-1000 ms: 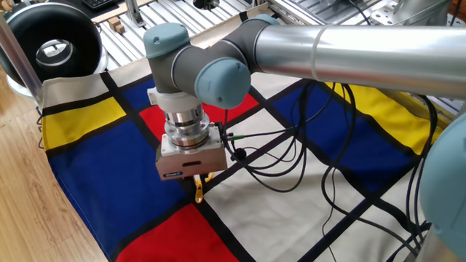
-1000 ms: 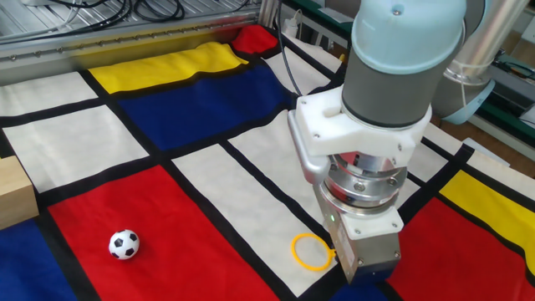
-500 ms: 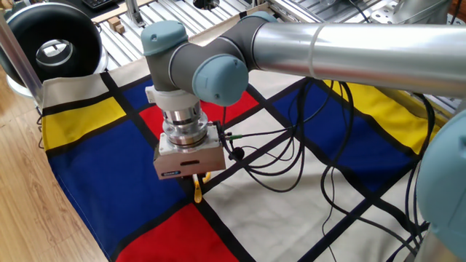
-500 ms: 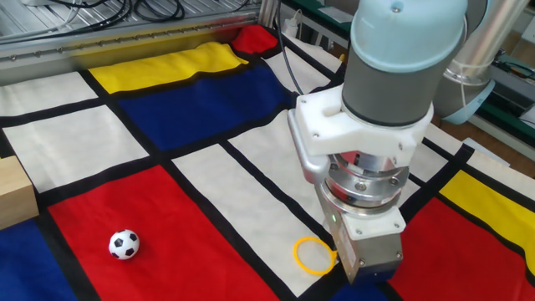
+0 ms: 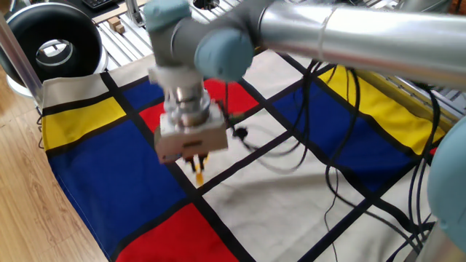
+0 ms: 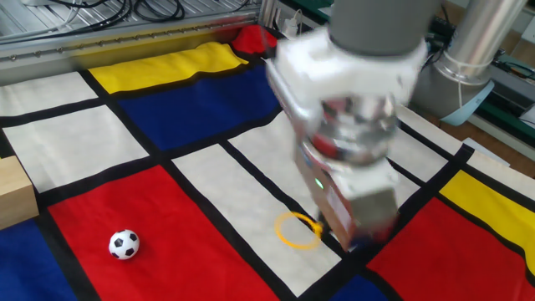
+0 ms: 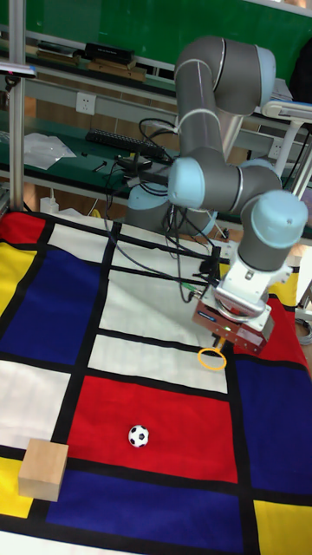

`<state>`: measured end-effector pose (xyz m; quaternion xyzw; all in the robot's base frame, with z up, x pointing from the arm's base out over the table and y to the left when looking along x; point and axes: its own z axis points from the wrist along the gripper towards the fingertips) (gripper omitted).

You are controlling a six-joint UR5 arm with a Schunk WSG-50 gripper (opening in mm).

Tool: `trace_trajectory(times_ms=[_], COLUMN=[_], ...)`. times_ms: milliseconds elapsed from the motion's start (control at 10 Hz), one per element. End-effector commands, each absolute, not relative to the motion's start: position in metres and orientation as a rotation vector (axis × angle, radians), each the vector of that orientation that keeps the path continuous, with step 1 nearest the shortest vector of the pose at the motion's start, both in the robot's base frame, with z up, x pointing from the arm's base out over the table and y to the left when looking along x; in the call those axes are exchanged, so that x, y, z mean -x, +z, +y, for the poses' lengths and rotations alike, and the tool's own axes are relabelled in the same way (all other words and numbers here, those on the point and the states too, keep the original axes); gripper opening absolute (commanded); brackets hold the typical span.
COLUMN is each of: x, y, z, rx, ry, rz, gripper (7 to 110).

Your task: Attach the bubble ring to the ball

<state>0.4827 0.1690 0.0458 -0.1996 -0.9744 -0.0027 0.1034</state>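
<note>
The bubble ring (image 6: 294,231) is a thin yellow-orange hoop, blurred by motion, and its handle runs into the underside of my gripper (image 6: 334,238). In the tall view the hoop (image 7: 211,358) hangs just below the gripper (image 7: 222,344), over the white square's edge. From the other side only the handle (image 5: 198,170) shows under the gripper (image 5: 196,161), which is shut on it. The ball (image 6: 124,244) is a small black-and-white football resting on the red square (image 7: 139,435), well to the left of and nearer than the ring.
A wooden block (image 7: 43,468) sits at the cloth's near left corner (image 6: 12,192). Black cables (image 5: 291,153) trail over the cloth behind the gripper. A black round device (image 5: 51,47) stands off the cloth's far corner.
The arm has swung quickly and is blurred. The gripper has lifted and shifted towards the ball's side, carrying the ring with it off its earlier spot.
</note>
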Motion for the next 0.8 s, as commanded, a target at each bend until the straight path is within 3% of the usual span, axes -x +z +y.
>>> trace_trajectory(times_ms=[0, 300, 700], x=[-0.528, -0.560, -0.585], y=[0.066, 0.035, 0.041], z=[0.104, 0.063, 0.054], rx=[0.200, 0.060, -0.048], ry=[0.040, 0.236, 0.307], rz=[-3.043, -3.064, -3.155], gripper=[7, 7, 7])
